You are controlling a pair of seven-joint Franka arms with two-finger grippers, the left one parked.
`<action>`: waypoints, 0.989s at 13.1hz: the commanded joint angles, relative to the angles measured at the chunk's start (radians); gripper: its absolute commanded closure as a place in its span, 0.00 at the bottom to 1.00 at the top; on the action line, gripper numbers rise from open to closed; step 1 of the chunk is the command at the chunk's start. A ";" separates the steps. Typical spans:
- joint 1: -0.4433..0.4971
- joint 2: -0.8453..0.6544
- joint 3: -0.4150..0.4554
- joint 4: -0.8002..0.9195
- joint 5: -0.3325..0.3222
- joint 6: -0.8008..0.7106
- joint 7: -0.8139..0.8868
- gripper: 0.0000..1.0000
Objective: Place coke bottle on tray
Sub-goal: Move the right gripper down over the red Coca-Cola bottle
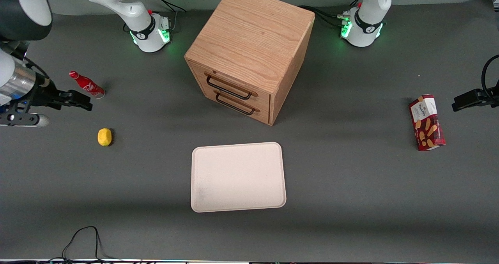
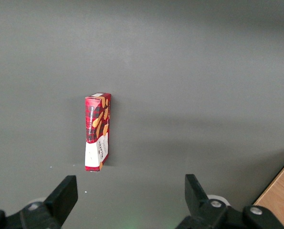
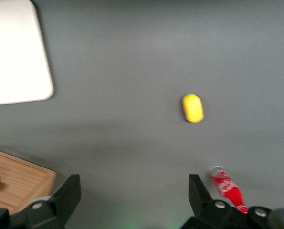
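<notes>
The coke bottle (image 1: 87,85) is a small slim red bottle with white script; it stands upright on the grey table toward the working arm's end. It also shows in the right wrist view (image 3: 227,188). The cream-beige tray (image 1: 237,177) lies flat near the front camera, in front of the wooden drawer cabinet; its corner shows in the right wrist view (image 3: 17,52). My right gripper (image 1: 80,100) hovers above the table beside the bottle, a little nearer the front camera. It is open and empty (image 3: 134,193), with bare table between the fingers.
A wooden cabinet (image 1: 249,53) with two drawers stands mid-table. A small yellow fruit (image 1: 104,137) lies near the bottle, nearer the front camera, also seen from the wrist (image 3: 193,108). A red biscuit box (image 1: 427,122) lies toward the parked arm's end. A cable (image 1: 84,240) lies at the front edge.
</notes>
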 commanded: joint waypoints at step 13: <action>0.004 -0.473 -0.582 -0.966 -0.457 0.616 -0.391 0.00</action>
